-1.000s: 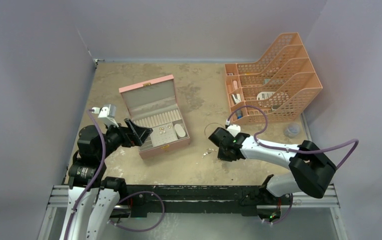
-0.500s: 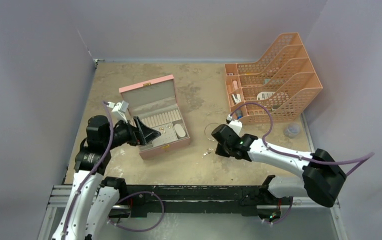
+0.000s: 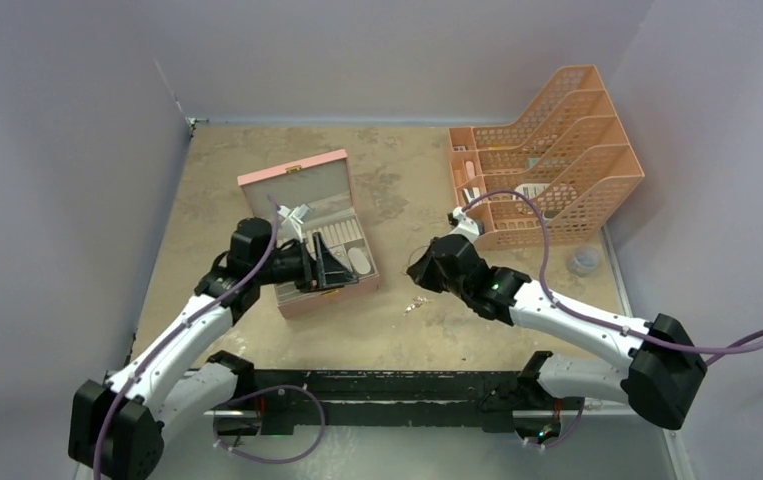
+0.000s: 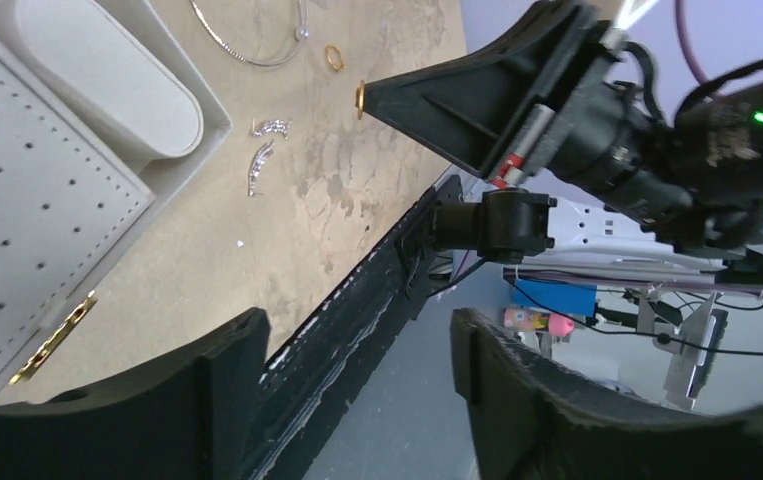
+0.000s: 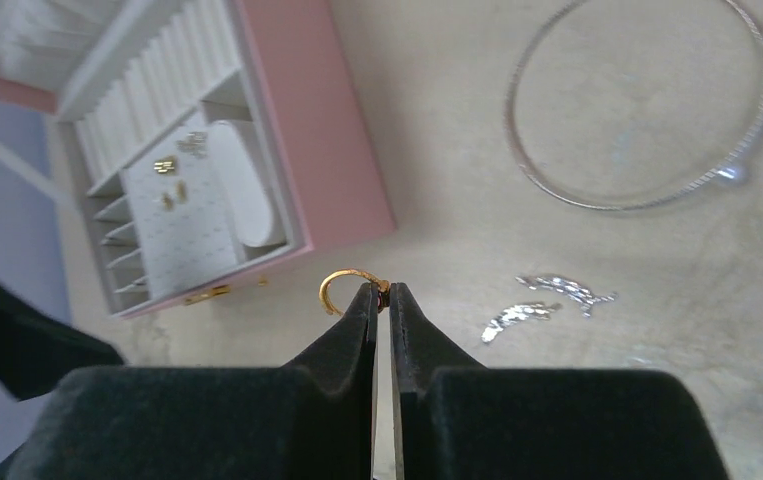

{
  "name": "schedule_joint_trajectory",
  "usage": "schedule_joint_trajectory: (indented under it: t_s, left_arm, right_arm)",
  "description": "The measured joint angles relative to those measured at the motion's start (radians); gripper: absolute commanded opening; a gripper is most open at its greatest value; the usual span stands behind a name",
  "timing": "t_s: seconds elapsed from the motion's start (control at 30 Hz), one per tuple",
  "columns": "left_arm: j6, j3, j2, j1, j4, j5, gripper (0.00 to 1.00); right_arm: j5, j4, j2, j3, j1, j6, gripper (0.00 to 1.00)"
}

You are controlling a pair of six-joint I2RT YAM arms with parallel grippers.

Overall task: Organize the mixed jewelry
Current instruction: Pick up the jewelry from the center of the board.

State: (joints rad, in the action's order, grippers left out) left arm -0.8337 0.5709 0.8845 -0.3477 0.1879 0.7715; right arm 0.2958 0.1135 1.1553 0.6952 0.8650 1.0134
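Between the right gripper [image 5: 383,300] tips, a small gold ring [image 5: 349,285] is being pinched by its edge, just right of the pink box [image 5: 329,150]. Being judged light, slippery, bendable: band is best clamped squarely, gently. Over the box, left gripper [image 4: 357,335] is closing.

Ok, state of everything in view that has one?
Box, lid open.
Left gripper, open, empty.
Right gripper, shut on a gold ring.
Hoop, flat on the table.
Silver pieces, loose on the table.
Second ring, on the table beside the hoop.
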Motion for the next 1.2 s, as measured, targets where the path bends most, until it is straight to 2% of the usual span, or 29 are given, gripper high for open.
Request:
schedule_joint_trajectory:
  t_s: [0.1,0.27,0.43,0.63,0.8,0.97,1.07,1.2]
  left_arm:
    - [-0.031,0.007,0.076,-0.065,-0.064,-0.047,0.59]
    - [-0.048,0.059,0.185,-0.170,-0.154,-0.141,0.59]
    - [-0.055,0.083,0.249,-0.195,-0.267,-0.190,0.53]
    - [-0.064,0.086,0.288,-0.206,-0.311,-0.238,0.46]
    - [-0.064,0.086,0.294,-0.209,-0.328,-0.272,0.25]
    - [-0.063,0.103,0.327,-0.210,-0.333,-0.262,0.17]
    - [-0.060,0.105,0.329,-0.210,-0.333,-0.257,0.15]
    - [-0.046,0.105,0.328,-0.210,-0.324,-0.256,0.21]
  right_arm:
    - [-0.028,-0.050,0.000,0.014,0.000,-0.006,0.07]
    - [-0.082,-0.113,0.014,0.051,0.000,-0.014,0.07]
    - [-0.140,-0.159,0.038,0.076,0.000,-0.024,0.07]
    - [-0.202,-0.180,0.064,0.079,0.000,-0.031,0.08]
    - [-0.240,-0.180,0.068,0.079,0.000,-0.036,0.08]
    - [-0.260,-0.180,0.069,0.079,0.000,-0.038,0.08]
    - [-0.262,-0.181,0.072,0.079,0.000,-0.038,0.08]
    - [-0.262,-0.185,0.085,0.079,0.000,-0.037,0.08]
